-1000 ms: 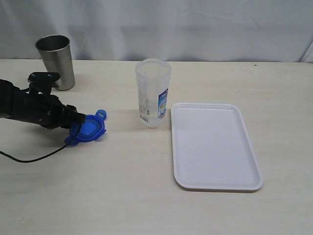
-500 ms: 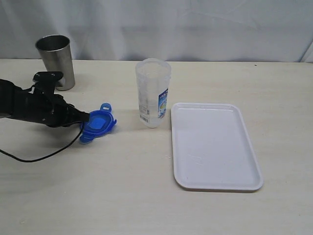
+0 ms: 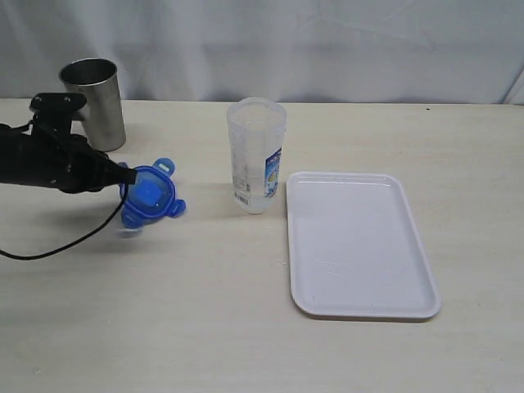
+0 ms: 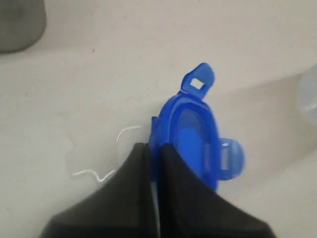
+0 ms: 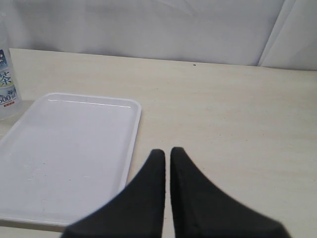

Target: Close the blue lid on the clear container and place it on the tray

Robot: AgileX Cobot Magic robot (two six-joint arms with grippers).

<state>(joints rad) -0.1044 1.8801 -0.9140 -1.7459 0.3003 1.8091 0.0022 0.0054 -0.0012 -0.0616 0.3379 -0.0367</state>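
Carrying the blue lid (image 3: 147, 195) is the step in hand. I have the left gripper (image 3: 123, 174) clamped on its rim, with the lid tipped on edge and clear of the table (image 3: 205, 327), over the left part and near the steel cup (image 3: 92, 92). The clear container (image 3: 256, 155) stands uncapped near the table's middle, and the tray (image 3: 360, 246) is just beside it. The right gripper (image 5: 167, 153) is closed on nothing. Next, I judge: level the lid, centre it over the container's mouth and press. Change: a second ago the lid lay flat on the table and the jaws were not yet closed.
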